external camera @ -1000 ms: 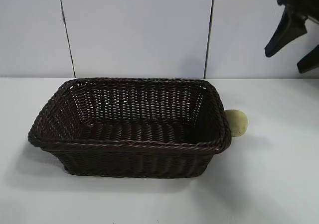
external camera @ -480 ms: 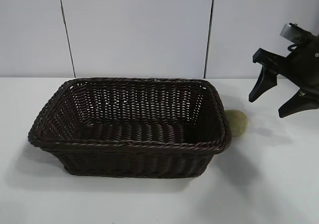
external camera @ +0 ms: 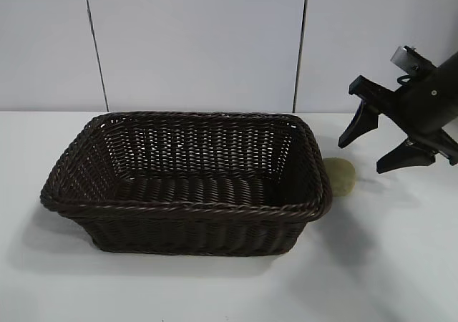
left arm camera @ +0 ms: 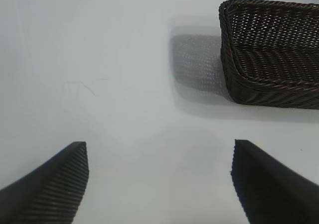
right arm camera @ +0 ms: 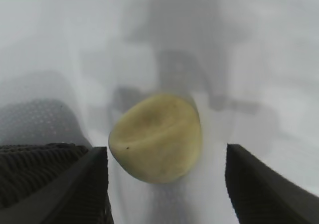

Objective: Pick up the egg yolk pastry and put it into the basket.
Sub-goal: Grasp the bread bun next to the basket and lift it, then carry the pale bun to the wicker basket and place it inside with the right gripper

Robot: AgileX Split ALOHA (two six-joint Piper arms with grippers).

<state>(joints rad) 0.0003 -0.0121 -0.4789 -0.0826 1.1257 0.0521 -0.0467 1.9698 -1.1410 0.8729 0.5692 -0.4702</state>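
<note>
Two spread fingers of the right gripper point(external camera: 368, 147) hang above the table point(external camera: 401, 265), just right of the egg yolk pastry point(external camera: 339, 177), which lies on the table beside the basket point(external camera: 186, 182), seemingly touching its right wall. The left gripper point(left arm camera: 159, 184), also spread wide, hovers well apart from the basket.

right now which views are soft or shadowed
Right wrist view: the pastry is soft, with blurred shadows on the table behind. Left wrist view: the basket casts a mesh shadow, and the near fingers are sharp. Exterior view: sharp, with soft shadow under the right gripper.
</note>
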